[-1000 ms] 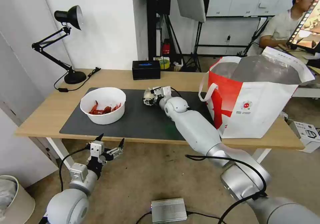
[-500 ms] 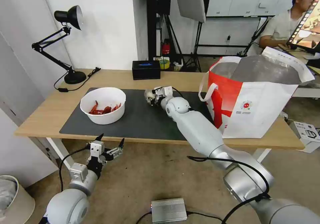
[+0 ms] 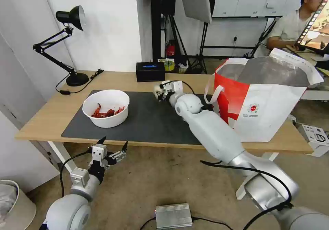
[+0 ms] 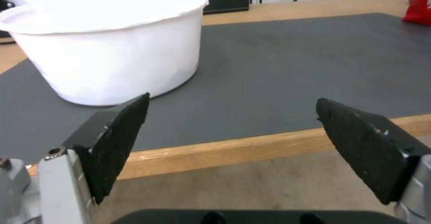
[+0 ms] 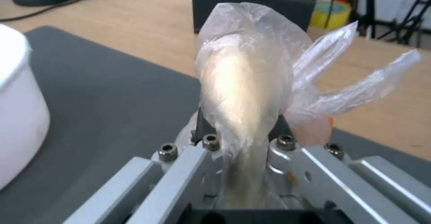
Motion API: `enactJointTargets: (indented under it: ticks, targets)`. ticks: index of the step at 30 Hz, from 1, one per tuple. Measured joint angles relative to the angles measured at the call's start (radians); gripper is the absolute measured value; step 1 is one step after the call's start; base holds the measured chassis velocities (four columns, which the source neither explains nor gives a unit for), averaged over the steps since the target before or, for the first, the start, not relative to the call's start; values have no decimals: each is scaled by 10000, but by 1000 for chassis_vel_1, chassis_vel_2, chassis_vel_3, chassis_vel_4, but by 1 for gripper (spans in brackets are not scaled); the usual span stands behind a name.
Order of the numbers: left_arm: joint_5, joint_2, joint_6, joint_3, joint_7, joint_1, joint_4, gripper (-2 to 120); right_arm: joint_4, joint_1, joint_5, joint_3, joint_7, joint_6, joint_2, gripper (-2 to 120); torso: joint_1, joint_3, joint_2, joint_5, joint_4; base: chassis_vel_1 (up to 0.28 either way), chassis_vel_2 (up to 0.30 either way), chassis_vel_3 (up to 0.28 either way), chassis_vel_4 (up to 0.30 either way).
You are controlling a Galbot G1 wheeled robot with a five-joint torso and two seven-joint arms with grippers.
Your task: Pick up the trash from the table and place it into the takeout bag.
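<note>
The right gripper [image 3: 160,93], clamped on the knotted clear bag [image 5: 244,72], carries it over the table [image 3: 51,115], and next needs transfer above the takeout bag [image 3: 270,110]; the left gripper [image 3: 113,147] waits spread apart.

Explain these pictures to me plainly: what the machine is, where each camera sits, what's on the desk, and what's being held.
It is a wheeled robot with two arms. One picture looks down from its head; the others come from cameras on each wrist. On the table stand a white bowl of red shells, a black box, a desk lamp and a big red-and-white takeout bag. The right gripper, raised over the dark mat, is shut on a small clear plastic bag. The left gripper hangs open in front of the table's near edge.
</note>
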Motion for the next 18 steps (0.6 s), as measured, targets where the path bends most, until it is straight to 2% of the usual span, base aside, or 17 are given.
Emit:
enactJointTargets:
  ticks: [9,18]
  targets:
    - [-5,-101,-19,-403,-7,322,-309,100,2621,-730,275,-329,1292,-311,-754,6,0,-1,0,0,1,0,0,0,0]
    - [56,-250,-169,-555,-10,525,-403,100,4025,-1290,5,-311,1855,-236,-1186,6,0,-1,1,0,2,0,0,0,0]
